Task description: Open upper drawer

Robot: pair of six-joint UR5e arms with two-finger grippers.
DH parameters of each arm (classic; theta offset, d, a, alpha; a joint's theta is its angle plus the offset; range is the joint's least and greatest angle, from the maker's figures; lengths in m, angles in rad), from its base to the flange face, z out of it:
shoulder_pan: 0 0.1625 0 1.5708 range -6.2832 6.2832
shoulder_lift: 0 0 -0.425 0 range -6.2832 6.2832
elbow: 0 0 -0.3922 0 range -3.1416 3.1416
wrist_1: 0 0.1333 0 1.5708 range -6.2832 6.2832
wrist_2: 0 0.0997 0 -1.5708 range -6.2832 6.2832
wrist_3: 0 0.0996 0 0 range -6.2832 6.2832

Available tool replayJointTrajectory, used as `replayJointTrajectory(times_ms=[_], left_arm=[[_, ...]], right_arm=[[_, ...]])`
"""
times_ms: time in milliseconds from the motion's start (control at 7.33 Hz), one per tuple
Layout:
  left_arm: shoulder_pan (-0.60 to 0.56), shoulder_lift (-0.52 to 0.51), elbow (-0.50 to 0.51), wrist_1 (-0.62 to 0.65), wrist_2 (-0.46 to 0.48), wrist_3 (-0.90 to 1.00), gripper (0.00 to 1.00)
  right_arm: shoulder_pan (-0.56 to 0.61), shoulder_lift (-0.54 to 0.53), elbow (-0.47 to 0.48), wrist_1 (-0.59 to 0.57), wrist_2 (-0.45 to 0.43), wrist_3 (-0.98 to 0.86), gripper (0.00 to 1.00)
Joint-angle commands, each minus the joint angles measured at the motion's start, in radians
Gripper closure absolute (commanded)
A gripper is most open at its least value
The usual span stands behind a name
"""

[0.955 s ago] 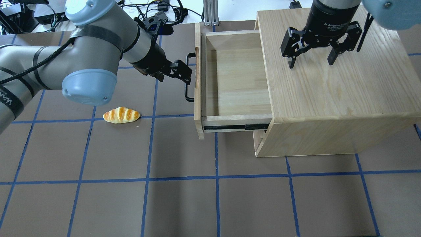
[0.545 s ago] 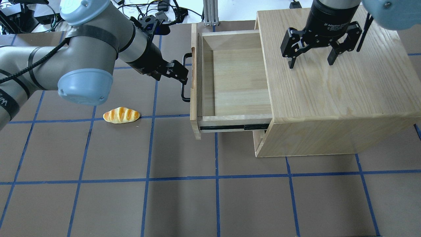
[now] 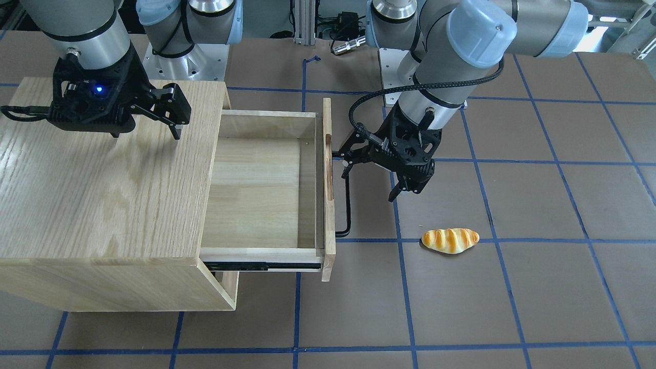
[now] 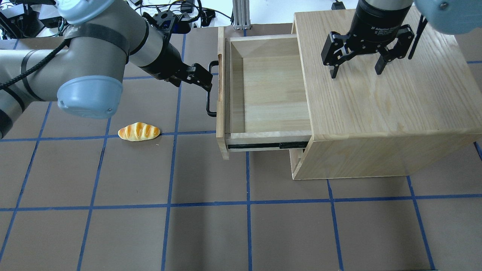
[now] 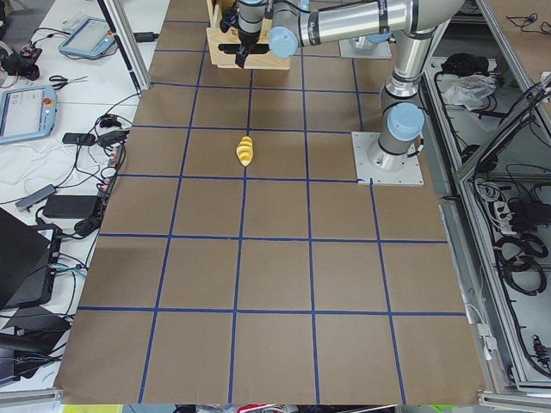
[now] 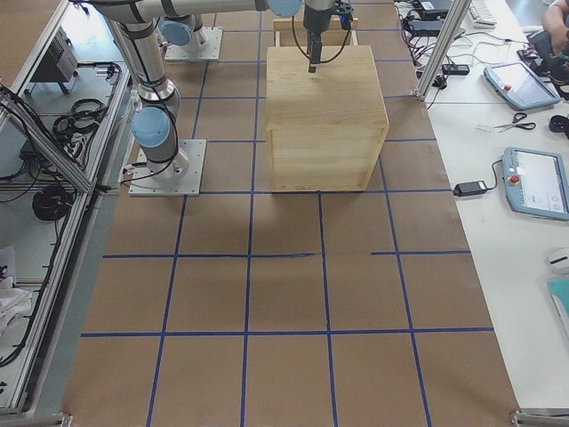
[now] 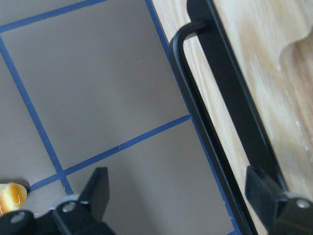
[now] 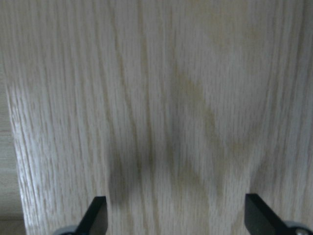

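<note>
The upper drawer is pulled far out of the oak cabinet, and its pale interior is empty; it also shows in the front-facing view. Its black bar handle runs along the front panel. My left gripper is open at the handle. In the left wrist view one finger sits on the panel side of the handle bar, the other far off over the mat. My right gripper is open and empty, fingertips just above the cabinet top.
A toy bread roll lies on the brown mat left of the drawer, but right of it in the front-facing view. Blue tape lines grid the mat. Cables and boxes lie beyond the table's far edge.
The drawer has slid further out of the cabinet, toward the left, and my left gripper moved left with the handle. The right gripper has not moved.
</note>
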Motion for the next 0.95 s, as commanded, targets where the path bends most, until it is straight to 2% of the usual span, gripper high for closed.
replayJointTrajectory(times_ms=[0, 136, 273, 409, 545, 818], left_arm=[[0.035, 0.055, 0.054, -0.115, 0.01, -0.047, 0.0], [0.049, 0.084, 0.1, -0.218, 0.073, -0.047, 0.0], [0.063, 0.114, 0.14, -0.307, 0.178, -0.047, 0.0], [0.086, 0.147, 0.175, -0.4, 0.231, -0.047, 0.0], [0.138, 0.166, 0.195, -0.467, 0.227, -0.047, 0.0], [0.16, 0.177, 0.201, -0.476, 0.245, -0.055, 0.0]], right_arm=[[0.0, 0.0, 0.0, 0.0, 0.0, 0.001, 0.0], [0.0, 0.0, 0.0, 0.0, 0.0, -0.001, 0.0], [-0.001, 0.0, 0.0, 0.0, 0.0, 0.001, 0.0], [0.0, 0.0, 0.0, 0.0, 0.0, -0.001, 0.0], [0.0, 0.0, 0.0, 0.0, 0.0, 0.001, 0.0], [0.0, 0.0, 0.0, 0.0, 0.0, 0.001, 0.0]])
